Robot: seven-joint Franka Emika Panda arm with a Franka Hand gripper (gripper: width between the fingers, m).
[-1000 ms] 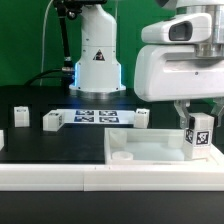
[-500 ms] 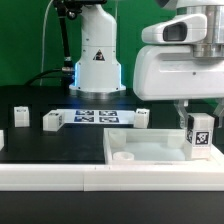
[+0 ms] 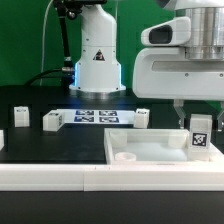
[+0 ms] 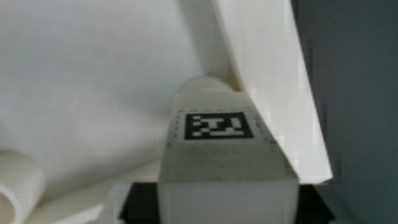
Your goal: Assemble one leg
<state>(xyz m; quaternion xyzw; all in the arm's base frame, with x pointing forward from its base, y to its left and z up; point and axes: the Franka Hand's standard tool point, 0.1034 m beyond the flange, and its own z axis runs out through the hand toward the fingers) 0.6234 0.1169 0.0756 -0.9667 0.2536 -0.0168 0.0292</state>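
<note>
At the same height as in the earlier frames, the leg (image 3: 201, 133) is still at the large flat white panel (image 3: 150, 148), its tagged face turned to the exterior camera. That panel lies along the worktop's (image 3: 60, 145) near edge toward the exterior view's right, with a round socket (image 3: 124, 157) showing near its near corner. At the panel's near right corner the gripper (image 3: 198, 118) holds the leg upright, the jaws clamped on its upper part; whether its lower end touches the panel cannot be told. The wrist view shows the leg (image 4: 222, 150) between the jaws, tag visible, with the panel (image 4: 107, 70) behind it. Farther back, three spare legs stand apart on the dark worktop: one (image 3: 19, 116) toward the left edge, one (image 3: 52, 121) beside it, one (image 3: 143, 118) near the middle. Beyond them lies the marker board (image 3: 98, 117), and behind it the arm's white base (image 3: 97, 60).
</note>
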